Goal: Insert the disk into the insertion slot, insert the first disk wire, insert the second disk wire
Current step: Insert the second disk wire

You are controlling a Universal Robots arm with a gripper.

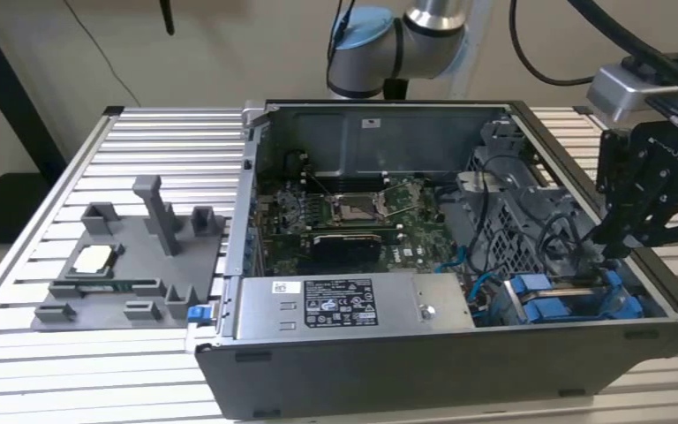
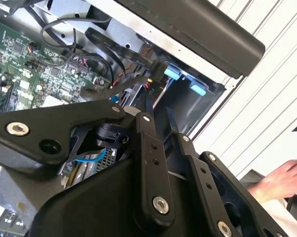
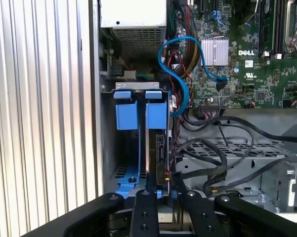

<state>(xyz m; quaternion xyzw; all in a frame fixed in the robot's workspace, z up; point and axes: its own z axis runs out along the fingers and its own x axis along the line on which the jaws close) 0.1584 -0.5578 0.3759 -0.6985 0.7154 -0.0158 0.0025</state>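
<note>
While the slatted table [image 1: 162,141] is carrying the open computer case [image 1: 433,371], the insertion slot [image 3: 111,148] is sitting in the case's corner toward the exterior view's right, just beside the silver power-supply box [image 1: 339,305]. The disk [image 3: 155,158] is standing on edge in that slot, its blue carrier showing along one side. The gripper [image 1: 613,249] is reaching down over it, its fingers [image 3: 144,207] at the wire end beside the disk
</note>
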